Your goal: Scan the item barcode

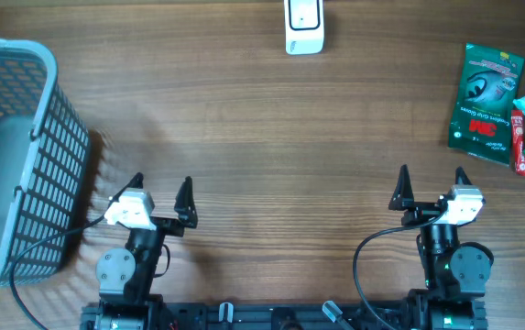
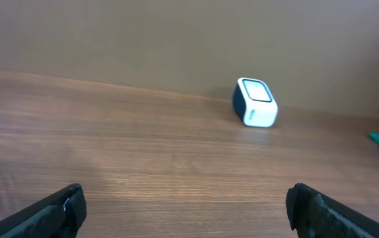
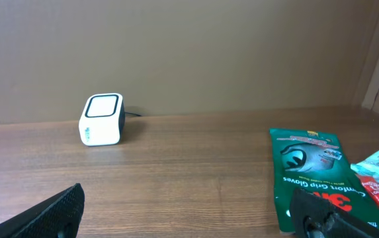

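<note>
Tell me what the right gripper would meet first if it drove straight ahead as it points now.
Probably the far wall, passing above the flat green 3M pack: its near edge lies ahead of the right gripper's outer finger; the centre line runs over bare table. The white scanner sits well left.

Overhead looks straight down on the worktop (image 1: 244,137); both wrist views sit low, facing the far edge, sharing the white scanner (image 1: 304,26)

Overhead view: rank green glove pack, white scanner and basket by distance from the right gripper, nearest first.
From the right gripper:
1. green glove pack, ahead, right side.
2. white scanner, far edge, centre.
3. basket, far left.
</note>
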### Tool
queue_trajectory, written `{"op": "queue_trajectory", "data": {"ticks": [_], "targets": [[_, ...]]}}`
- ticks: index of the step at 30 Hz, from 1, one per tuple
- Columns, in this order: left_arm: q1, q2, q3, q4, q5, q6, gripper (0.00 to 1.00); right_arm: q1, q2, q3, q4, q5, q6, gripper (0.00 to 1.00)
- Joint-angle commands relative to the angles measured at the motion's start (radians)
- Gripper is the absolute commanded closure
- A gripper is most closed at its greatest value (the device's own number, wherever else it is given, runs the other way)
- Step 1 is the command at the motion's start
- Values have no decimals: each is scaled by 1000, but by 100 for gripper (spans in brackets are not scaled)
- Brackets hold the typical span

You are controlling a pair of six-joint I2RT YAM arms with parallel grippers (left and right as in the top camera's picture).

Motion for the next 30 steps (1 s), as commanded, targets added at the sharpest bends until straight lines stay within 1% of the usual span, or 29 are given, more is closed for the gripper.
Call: {"op": "queue_trajectory", "data": {"ticks": [1,5,8,12,30], "targets": [[3,-11,-10,-5,-47,61,0,2,-9,-3,2,-20,-13,0],[3,-11,-10,-6,-50,84,0,2,-9,-3,2,-20,-12,0],[3,-11,-10,-7,-53,138,0,2,-9,-3,2,-20,-13,0],[3,-11,-10,-7,-53,161,0,2,-9,-3,2,-20,-13,0],[3,-11,-10,-2,-42,161,0,2,-9,-3,2,-20,-13,0]]}}
